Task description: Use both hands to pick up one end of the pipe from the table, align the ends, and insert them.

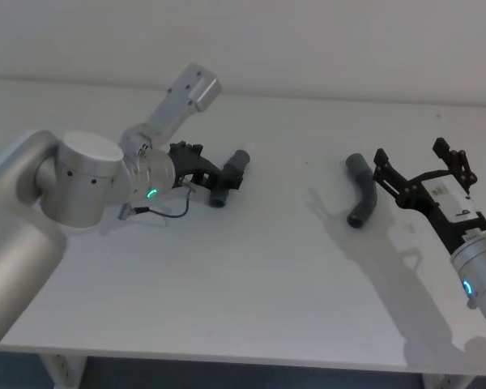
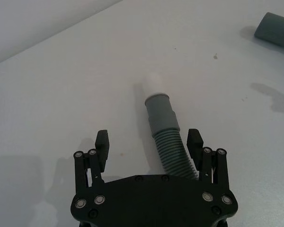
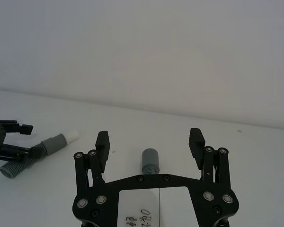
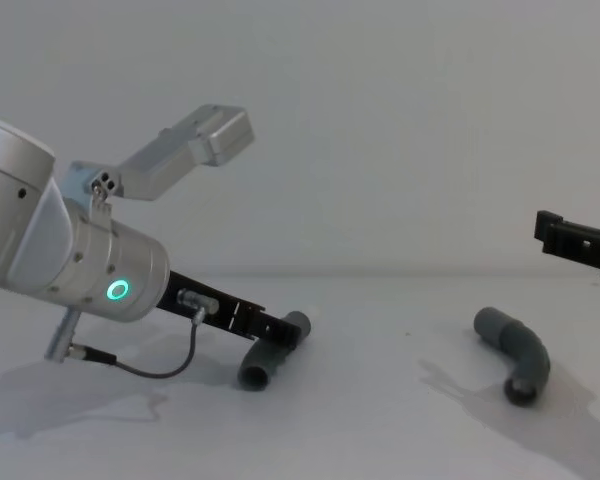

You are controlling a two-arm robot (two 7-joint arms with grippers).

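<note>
One grey ribbed pipe piece (image 1: 229,177) lies on the white table (image 1: 267,275) at the left, its paler narrow tip (image 2: 155,84) pointing away from my left gripper (image 2: 148,138). That gripper is low at the table and open. Its fingers straddle the ribbed part, which lies close to one finger (image 2: 195,142). The sharper elbow piece (image 1: 362,190) lies at the right. My right gripper (image 1: 409,149) hangs open just to its right, above the table. One round end (image 3: 150,160) of the elbow shows beyond and between its fingers.
A thin cable (image 1: 164,212) loops from the left wrist to the left gripper's base. The pale wall (image 1: 308,40) rises behind the table's far edge. Bare table (image 1: 296,174) separates the two pipe pieces.
</note>
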